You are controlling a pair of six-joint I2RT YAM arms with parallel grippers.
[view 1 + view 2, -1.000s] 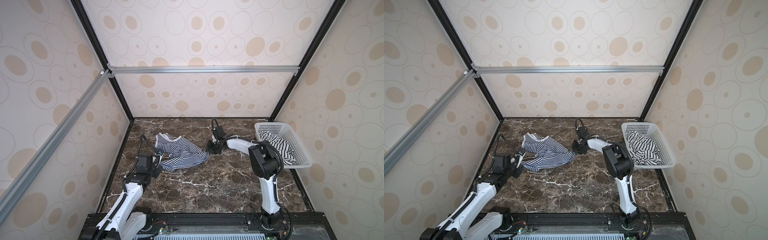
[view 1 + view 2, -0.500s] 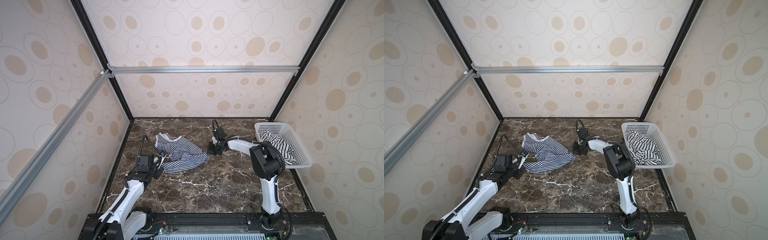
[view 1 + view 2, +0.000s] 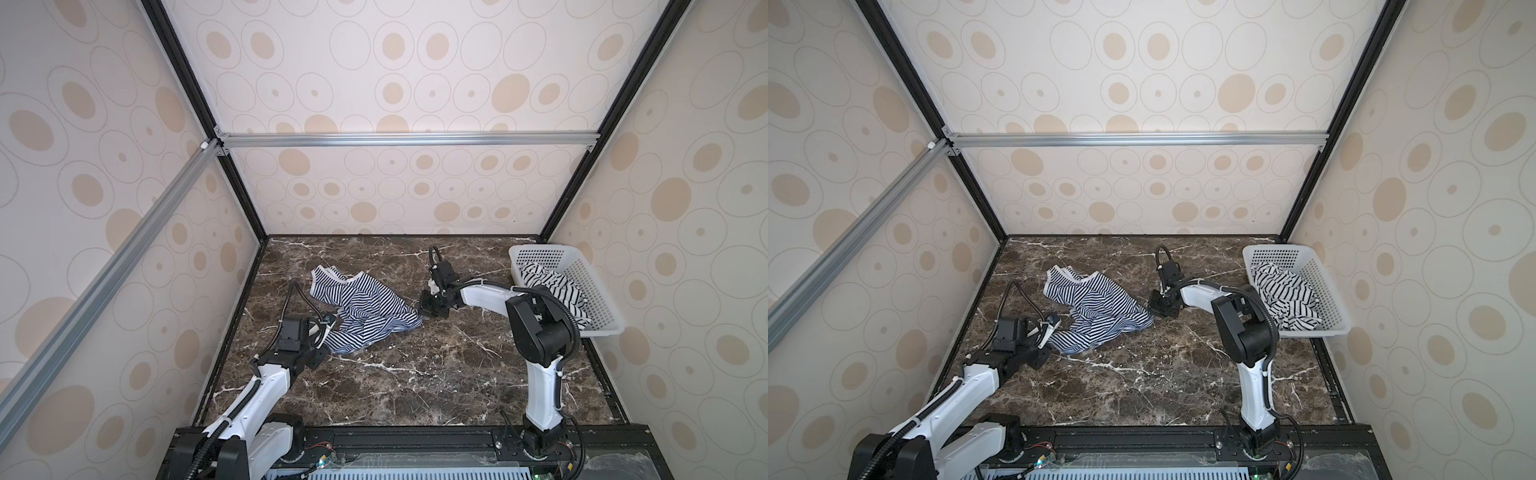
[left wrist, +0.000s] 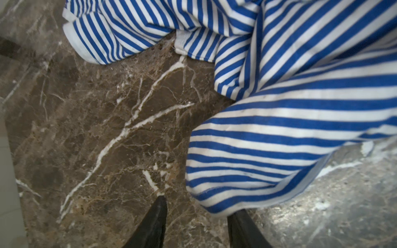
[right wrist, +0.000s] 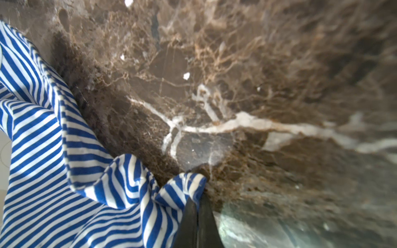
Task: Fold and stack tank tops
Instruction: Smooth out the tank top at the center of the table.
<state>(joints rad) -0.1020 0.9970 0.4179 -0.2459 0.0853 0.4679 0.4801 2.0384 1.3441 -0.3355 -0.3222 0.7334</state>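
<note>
Navy-striped tank top [image 3: 365, 307] lay crumpled on tabletop [image 3: 415, 374], long axis roughly 10-to-4 o'clock. Right end effector [image 5: 196, 206] pinched its 3 o'clock corner. Left end effector [image 4: 199, 206], spread, sat at its 8 o'clock hem, possibly touching. Black-striped tank top [image 3: 552, 286] lay in basket [image 3: 536, 253].

Tabletop [image 3: 415, 374]: dark brown marble with white veining, glossy; shown in both top views and close up in both wrist views. Basket [image 3: 540, 257]: white perforated plastic, rectangular, at the table's far right, by the right wall. Enclosure walls [image 3: 395, 83]: cream panels printed with tan ovals and thin rings. Frame posts [image 3: 192, 91]: black, at the rear corners. Cross rails [image 3: 407, 139]: silver aluminium, one along the back, one down the left side. Front base [image 3: 415, 440]: black, with a white slotted grille [image 3: 415, 477] at its near edge.
</note>
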